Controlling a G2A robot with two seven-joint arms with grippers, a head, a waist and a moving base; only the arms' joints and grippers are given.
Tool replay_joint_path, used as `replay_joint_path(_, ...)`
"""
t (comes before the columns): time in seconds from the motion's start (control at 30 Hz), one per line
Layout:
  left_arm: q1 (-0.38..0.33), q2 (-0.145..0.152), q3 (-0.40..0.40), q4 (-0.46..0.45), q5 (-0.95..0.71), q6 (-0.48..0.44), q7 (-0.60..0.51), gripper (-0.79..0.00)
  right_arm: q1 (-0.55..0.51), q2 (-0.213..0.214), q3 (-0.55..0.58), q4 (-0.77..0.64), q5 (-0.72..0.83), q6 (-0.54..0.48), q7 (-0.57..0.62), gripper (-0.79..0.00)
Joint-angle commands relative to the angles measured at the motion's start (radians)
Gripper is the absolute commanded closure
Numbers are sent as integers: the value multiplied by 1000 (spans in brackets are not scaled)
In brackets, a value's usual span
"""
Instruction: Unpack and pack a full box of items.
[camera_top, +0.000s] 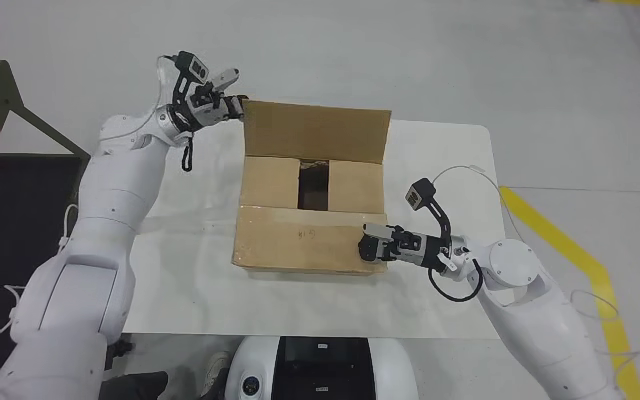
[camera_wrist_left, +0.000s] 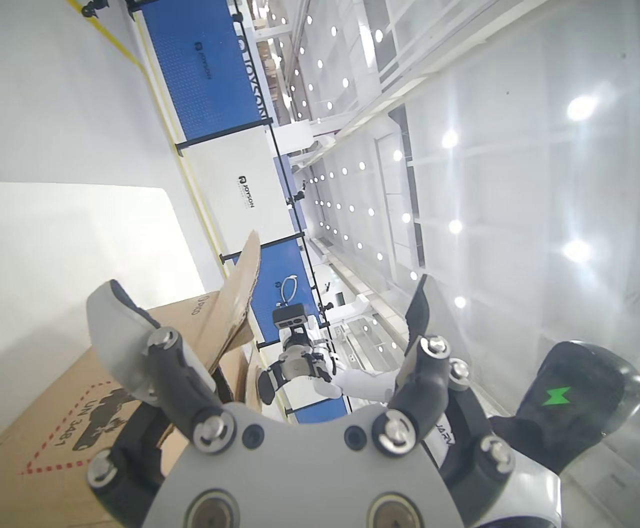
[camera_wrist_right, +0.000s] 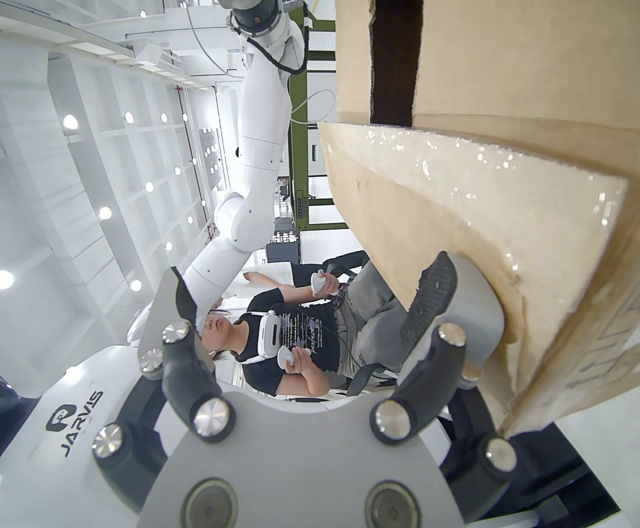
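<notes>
Over the white table (camera_top: 440, 150), left gripper (camera_top: 233, 104) and right gripper (camera_top: 366, 246) are sitting unclenched at opposite flaps of the brown cardboard box (camera_top: 300, 185); unclamped, either flap may be springing back.

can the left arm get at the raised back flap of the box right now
Probably yes: the left gripper hangs open right beside the corner of the raised flap, with nothing between them.
</notes>
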Motion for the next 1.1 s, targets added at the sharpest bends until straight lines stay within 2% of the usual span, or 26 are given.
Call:
replay_joint_path(0.0, 5, 1, -9, -11, -17, 6, -20, -785, 0, 0, 0, 0, 0, 0, 0, -785)
replay_joint_path(0.4, 106, 23, -66, -197, -67, 119, -134, -785, 0, 0, 0, 0, 0, 0, 0, -785)
replay_joint_path(0.7, 143, 26, -60, -315, -43, 170, -185, -785, 0, 0, 0, 0, 0, 0, 0, -785)
replay_joint_path(1.07, 168, 25, -9, -371, -37, 198, -212, -785, 0, 0, 0, 0, 0, 0, 0, -785)
